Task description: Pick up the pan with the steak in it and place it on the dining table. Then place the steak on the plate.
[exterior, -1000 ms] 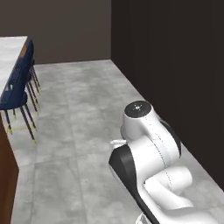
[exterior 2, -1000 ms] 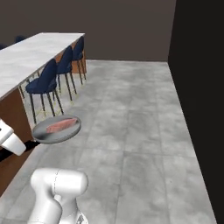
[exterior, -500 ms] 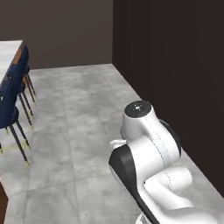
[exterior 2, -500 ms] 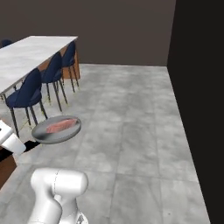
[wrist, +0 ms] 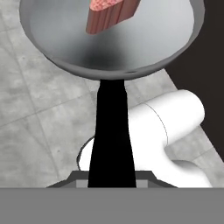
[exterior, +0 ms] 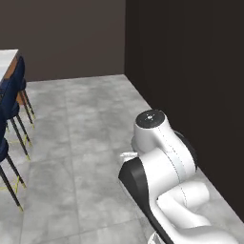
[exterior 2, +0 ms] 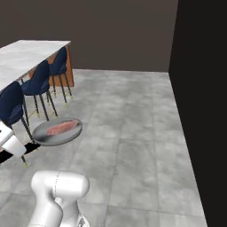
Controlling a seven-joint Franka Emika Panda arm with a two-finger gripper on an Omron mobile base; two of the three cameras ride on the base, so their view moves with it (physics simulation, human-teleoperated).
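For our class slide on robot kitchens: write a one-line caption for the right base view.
Robot arm carries a pan holding a steak above the floor, beside blue chairs at the dining table.

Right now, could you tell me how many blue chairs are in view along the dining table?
3 in the right base view: nearest chair, middle chair, farthest chair, all along the dining table. More may be hidden beyond the frame.

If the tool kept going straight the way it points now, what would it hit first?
The tool is shut on the pan handle and points slanting down below the pan bowl, so the robot's own arm or the floor lies first, though depth is unclear.
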